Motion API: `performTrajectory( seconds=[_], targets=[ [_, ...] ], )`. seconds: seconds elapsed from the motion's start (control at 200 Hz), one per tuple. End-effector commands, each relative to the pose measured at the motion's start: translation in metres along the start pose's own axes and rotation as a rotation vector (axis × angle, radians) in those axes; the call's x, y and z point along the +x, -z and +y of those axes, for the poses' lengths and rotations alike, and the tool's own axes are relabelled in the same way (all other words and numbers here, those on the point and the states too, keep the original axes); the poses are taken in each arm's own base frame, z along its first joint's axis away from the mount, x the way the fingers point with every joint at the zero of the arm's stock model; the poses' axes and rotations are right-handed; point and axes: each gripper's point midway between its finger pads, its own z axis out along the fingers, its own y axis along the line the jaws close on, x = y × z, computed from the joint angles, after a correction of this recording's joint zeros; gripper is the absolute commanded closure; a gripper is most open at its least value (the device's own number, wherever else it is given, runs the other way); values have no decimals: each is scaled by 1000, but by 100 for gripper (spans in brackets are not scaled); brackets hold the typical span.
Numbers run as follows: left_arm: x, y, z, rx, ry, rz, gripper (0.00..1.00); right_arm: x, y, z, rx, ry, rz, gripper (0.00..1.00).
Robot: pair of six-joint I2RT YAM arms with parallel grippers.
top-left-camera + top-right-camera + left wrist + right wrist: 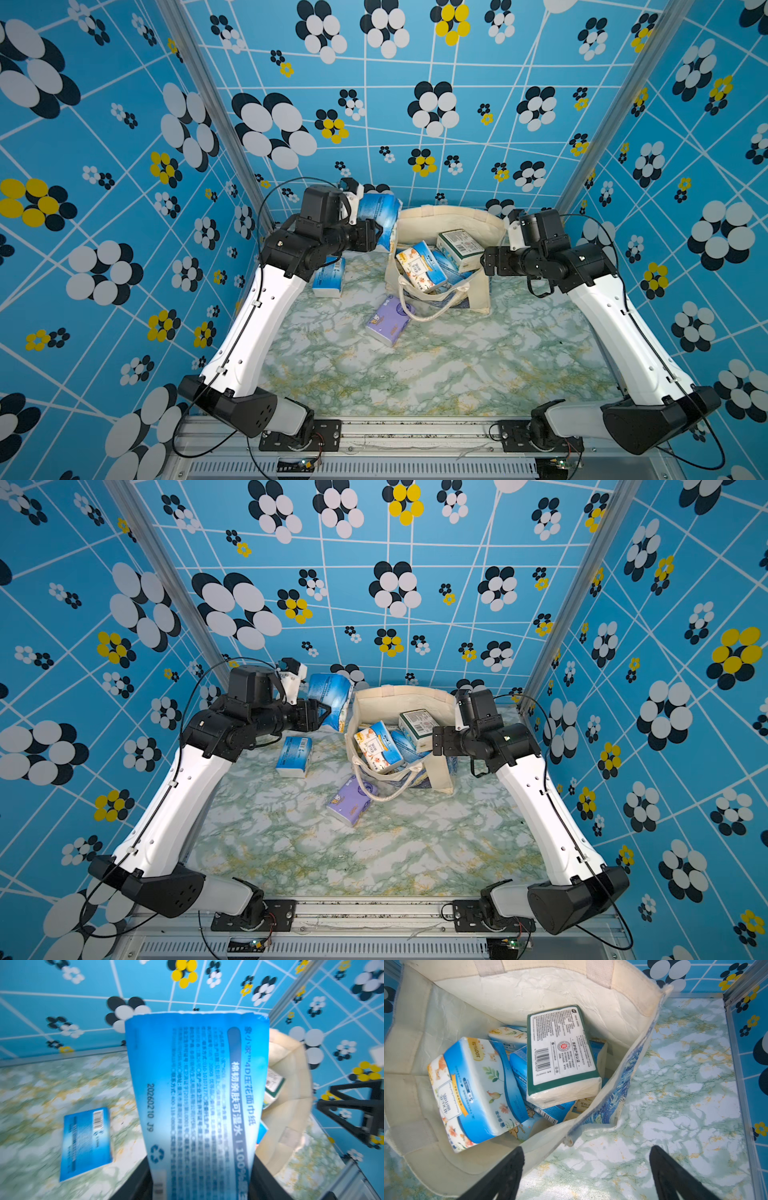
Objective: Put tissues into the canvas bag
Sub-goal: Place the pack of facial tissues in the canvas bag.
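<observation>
A: Where's the pack that's in hand?
B: The blue pack (380,216) is up off the bench (457,365), standing on end just beside the left rim of the canvas bag (451,214). The left jaws pinch its lower end, and the left wrist view shows the pack rising straight out from between them.
A: Why hold it by the end?
B: My guess is that a low grip leaves most of the pack free to clear the rim and go in first.
A: And the bag?
B: It stands open near the far edge, mouth up, with several packs inside. A white-and-orange pack (473,1093) and a green-and-white pack (562,1057) lie tilted on top of blue ones.
A: The right jaws?
B: Spread wide, pinching nothing, right at the bag's right rim. I can't tell whether they touch the canvas. I'd judge they're there to keep the mouth from folding shut.
A: What's not in yet?
B: A loose blue pack (330,276) lies flat near the left edge. A lilac pack (388,320) lies toward the middle, in front of the bag, with a loop handle (424,309) drooped against it. That handle could snag when the lilac one is lifted.
</observation>
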Motion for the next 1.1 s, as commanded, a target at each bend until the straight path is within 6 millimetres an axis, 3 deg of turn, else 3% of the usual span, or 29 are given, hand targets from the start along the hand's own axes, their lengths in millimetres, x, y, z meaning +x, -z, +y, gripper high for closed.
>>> performTrajectory(
  seconds=[0.0, 0.125, 0.315, 0.495, 0.63, 0.765, 0.88, 1.0, 1.1],
  targets=[
    [-9, -31, -35, 137, -66, -1, 41, -18, 6, 7, -37, -11, -53, 4],
    [-14, -65, -70, 239, -120, -50, 40, -25, 3, 10, -50, -7, -62, 4],
    [-11, -117, -89, 284, -186, -60, 39, -33, -2, 15, -64, 4, -65, 4],
    [-3, -157, -88, 221, -306, -64, 39, -37, -8, 18, -70, 12, -66, 4],
    [10, -176, -70, 86, -415, 5, 39, -40, -13, 20, -75, 14, -66, 4],
    [21, -180, -46, -45, -498, 66, 39, -44, -19, 23, -83, 20, -63, 4],
    [17, -175, -27, -127, -468, 84, 39, -49, -26, 26, -93, 27, -56, 5],
    [7, -162, -20, -163, -419, 67, 39, -56, -32, 32, -112, 31, -55, 5],
    [-9, -141, -25, -167, -381, 19, 38, -63, -34, 38, -137, 35, -59, 7]
  ],
)
